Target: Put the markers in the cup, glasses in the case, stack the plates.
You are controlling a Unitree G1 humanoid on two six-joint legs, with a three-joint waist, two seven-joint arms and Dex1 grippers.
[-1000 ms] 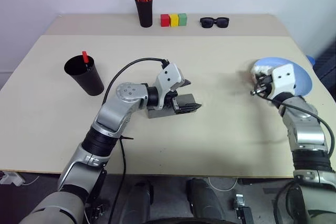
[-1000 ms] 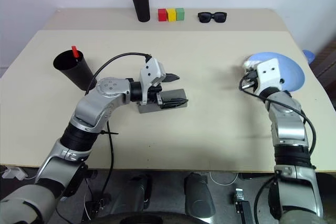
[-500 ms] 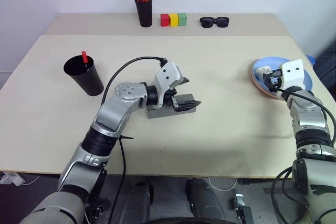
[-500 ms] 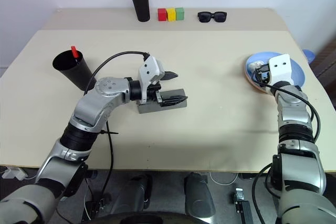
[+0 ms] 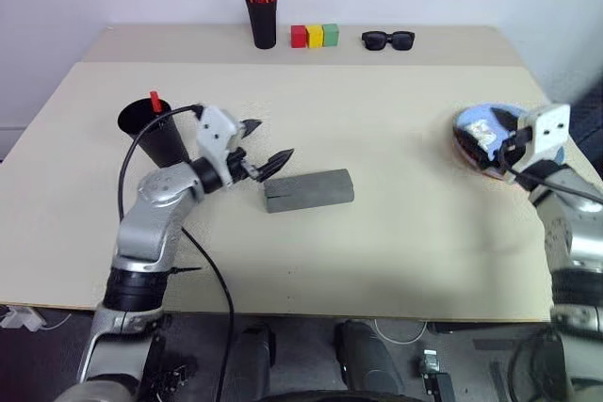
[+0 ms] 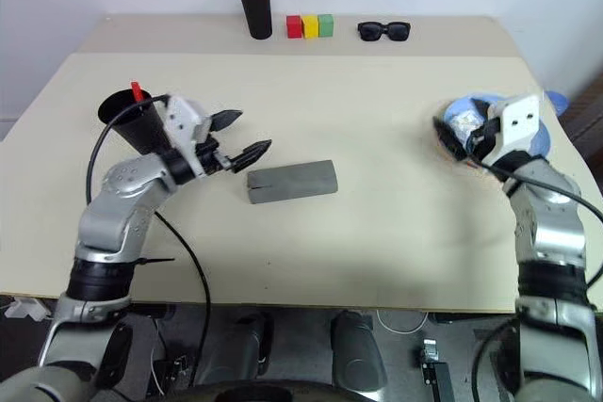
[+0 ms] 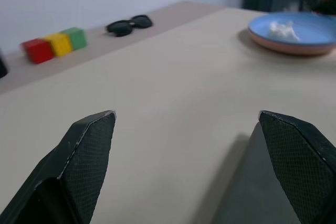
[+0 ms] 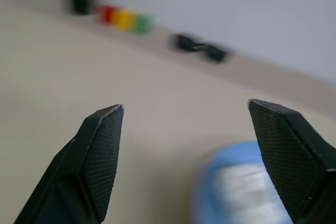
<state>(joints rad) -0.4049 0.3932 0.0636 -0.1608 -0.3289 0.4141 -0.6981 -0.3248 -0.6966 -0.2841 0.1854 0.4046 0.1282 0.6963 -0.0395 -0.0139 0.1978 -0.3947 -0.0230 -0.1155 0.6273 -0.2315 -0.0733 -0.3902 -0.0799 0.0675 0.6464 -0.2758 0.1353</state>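
The blue plate (image 7: 315,24) lies on the pink plate (image 7: 294,50) at the table's right edge. My right gripper (image 5: 488,138) hovers open just over them, holding nothing. The grey case (image 5: 308,189) lies shut at mid-table. To its left, a short way off, my left gripper (image 5: 273,138) stands open and empty. The black cup (image 5: 155,134) stands behind that hand with a red-capped marker (image 5: 154,101) upright in it. The glasses are on the back shelf.
A pen holder (image 5: 263,16) with several orange-tipped markers, three coloured blocks (image 5: 314,36) and black sunglasses (image 5: 387,40) line the raised back shelf. A small white crumpled thing (image 7: 283,26) rests on the blue plate.
The case lid went down and my left gripper drew away leftward. My right gripper set the blue plate onto the pink one, opened and pulled back slightly.
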